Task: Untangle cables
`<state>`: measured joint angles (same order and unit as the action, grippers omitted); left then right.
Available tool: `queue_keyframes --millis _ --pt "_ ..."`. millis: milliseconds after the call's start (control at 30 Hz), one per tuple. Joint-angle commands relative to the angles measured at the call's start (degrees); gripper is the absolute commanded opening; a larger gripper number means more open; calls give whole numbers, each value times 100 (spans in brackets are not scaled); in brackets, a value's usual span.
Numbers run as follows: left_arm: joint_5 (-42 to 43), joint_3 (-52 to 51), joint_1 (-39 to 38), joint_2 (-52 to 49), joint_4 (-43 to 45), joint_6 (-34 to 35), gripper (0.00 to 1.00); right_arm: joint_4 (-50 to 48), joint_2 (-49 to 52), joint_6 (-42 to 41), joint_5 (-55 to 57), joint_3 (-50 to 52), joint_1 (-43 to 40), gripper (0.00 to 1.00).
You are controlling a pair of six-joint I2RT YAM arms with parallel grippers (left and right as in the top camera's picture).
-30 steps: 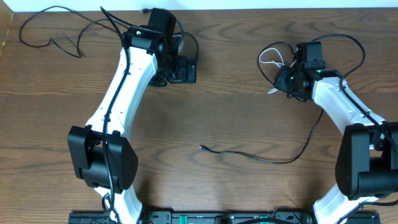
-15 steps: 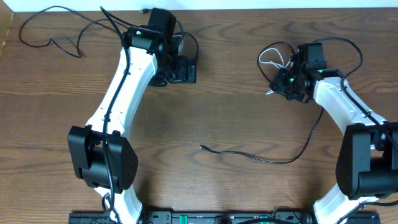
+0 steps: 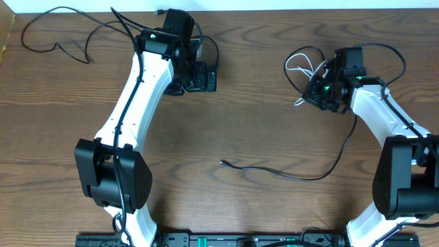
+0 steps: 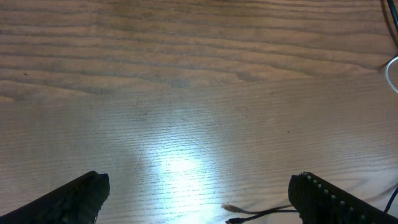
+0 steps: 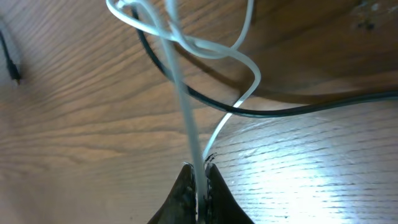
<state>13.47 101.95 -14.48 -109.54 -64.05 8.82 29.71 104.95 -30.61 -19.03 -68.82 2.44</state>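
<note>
Overhead: wooden table (image 3: 226, 130) with two arms and three cables, namely two black and one white. At far right, right gripper (image 3: 312, 95) clenched on the white cable (image 3: 287, 66). From the right wrist, white cable (image 5: 184, 106) pinched between the two closed fingertips (image 5: 214, 186) and rising straight into a loose knot of white loops. Crossed just behind that knot by a black cable (image 5: 292, 111); touching the white loop or only near it, cannot tell. Same black cable (image 3: 302, 178) traced overhead from a free plug (image 3: 223, 162) near table centre, rightward in a shallow curve, then up beside the right arm (image 3: 384, 123) and round the gripper in a wide loop, partly hidden there by the wrist. Second black cable (image 3: 23, 36) in the far left corner, well apart from the other two, loosely looped and running right behind the left arm (image 3: 134, 103), its far end covered. Left gripper (image 3: 202, 77) released, jaws wide, over bare wood between the two cable groups. From the left wrist, both fingers (image 4: 68, 199) at the lower corners, nothing between them, and a small plug (image 4: 233, 219) on the wood at the bottom edge. Count: two grippers, one grasping, one empty.
</note>
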Motion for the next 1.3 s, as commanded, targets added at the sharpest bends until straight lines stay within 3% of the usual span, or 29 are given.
queue_keyframes --millis 0,300,533,733,867,1033,1267 --pt "50 -28 -13 -9 2 9 97 -17 -87 22 -693 -66 -55 1" --pt "48 -28 -13 -9 0 9 97 9 -1510 22 -1550 -664 -363 1" --pt "48 -28 -13 -9 4 9 97 -505 -3416 24 -1537 -846 -426 1" --pt "50 -28 -13 -9 2 9 97 -319 -4266 326 -966 -844 -426 3" --pt "426 -28 -33 -9 2 -15 97 525 -4214 323 -120 -833 -426 27" --pt "1558 -28 -260 -20 116 -852 97 1572 -3810 321 776 -831 -428 61" --pt "1482 -48 -850 -76 540 -857 97 2315 -2695 337 1298 -831 -426 86"
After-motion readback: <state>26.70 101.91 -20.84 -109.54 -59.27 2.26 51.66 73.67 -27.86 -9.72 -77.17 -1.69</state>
